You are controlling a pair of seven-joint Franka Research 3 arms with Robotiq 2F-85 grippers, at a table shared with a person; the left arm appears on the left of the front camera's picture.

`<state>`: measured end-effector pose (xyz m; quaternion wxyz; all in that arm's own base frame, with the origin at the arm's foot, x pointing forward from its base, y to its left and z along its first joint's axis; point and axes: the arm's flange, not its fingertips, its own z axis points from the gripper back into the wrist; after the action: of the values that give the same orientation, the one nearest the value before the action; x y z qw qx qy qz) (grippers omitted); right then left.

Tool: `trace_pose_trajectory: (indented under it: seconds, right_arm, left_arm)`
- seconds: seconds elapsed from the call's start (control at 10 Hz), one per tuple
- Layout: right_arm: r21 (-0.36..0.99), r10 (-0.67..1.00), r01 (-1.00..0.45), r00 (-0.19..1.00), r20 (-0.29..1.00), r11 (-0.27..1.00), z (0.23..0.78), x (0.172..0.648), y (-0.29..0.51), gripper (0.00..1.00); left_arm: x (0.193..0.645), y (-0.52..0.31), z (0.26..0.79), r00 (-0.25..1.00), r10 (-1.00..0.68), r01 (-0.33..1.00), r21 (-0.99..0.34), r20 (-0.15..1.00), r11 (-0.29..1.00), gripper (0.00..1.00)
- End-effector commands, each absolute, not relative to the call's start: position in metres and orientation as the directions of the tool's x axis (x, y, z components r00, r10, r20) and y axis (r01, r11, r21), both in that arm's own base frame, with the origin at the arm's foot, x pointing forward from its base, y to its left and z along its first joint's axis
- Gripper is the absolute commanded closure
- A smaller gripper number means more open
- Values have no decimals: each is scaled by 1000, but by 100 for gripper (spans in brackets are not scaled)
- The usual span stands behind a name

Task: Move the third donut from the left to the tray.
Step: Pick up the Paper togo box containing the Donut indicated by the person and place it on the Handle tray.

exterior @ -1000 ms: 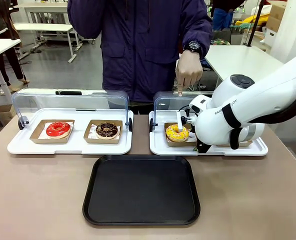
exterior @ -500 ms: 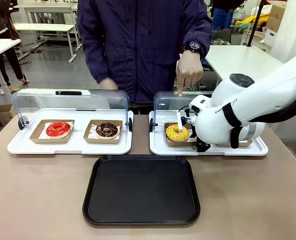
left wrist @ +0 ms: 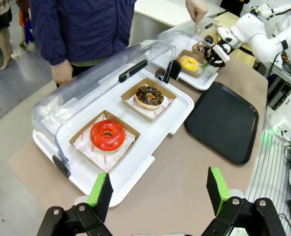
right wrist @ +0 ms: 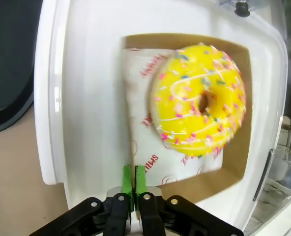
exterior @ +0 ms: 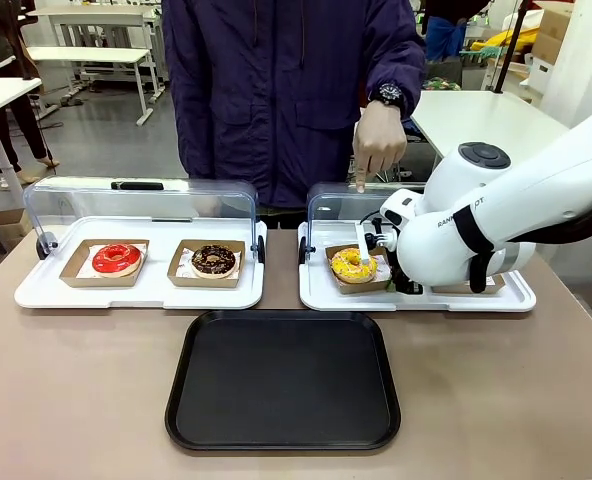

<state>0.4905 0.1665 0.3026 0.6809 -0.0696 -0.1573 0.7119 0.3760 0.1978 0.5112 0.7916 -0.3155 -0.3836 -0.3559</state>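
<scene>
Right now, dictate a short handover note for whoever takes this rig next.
Right tool: shut on the edge of the brown cardboard holder under the yellow sprinkled ring donut.
Left tool: open, holding nothing, above the table near the red donut's tray.
Person's hand holds the clear cover up.
Done: holder gripped, still on its white tray.
Left: carry it to the flat black plastic tray, release.

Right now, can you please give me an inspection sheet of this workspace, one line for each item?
Surface: brown table.
Job's things: yellow donut in cardboard holder on right white tray; black tray holds nothing.
Clutter: red donut, chocolate donut on left white tray.
Grippers: right gripper shut on holder's edge; left gripper open.
Cables: black cable at the right arm's wrist.
Surroundings: person's hand holds the clear cover.
</scene>
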Motion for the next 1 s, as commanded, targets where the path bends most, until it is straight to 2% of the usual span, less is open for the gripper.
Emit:
trace_pose_trajectory:
  seconds: [0.0,0.3,0.7,0.9]
  right_arm:
    - [-309,993,-951,-41,108,-6,310,494,172,100]
    - [-302,987,-953,-59,146,-12,315,493,174,100]
    - [-305,991,-952,-68,118,-29,302,490,173,98]
    - [-394,995,-918,4,100,43,332,472,169,98]
  left_arm:
    - [375,197,513,438,-320,814,-219,840,539,0]
    - [375,197,513,438,-320,814,-219,840,539,0]
    - [375,197,513,438,-320,814,-219,840,539,0]
    - [375,197,513,438,-320,814,-219,840,539,0]
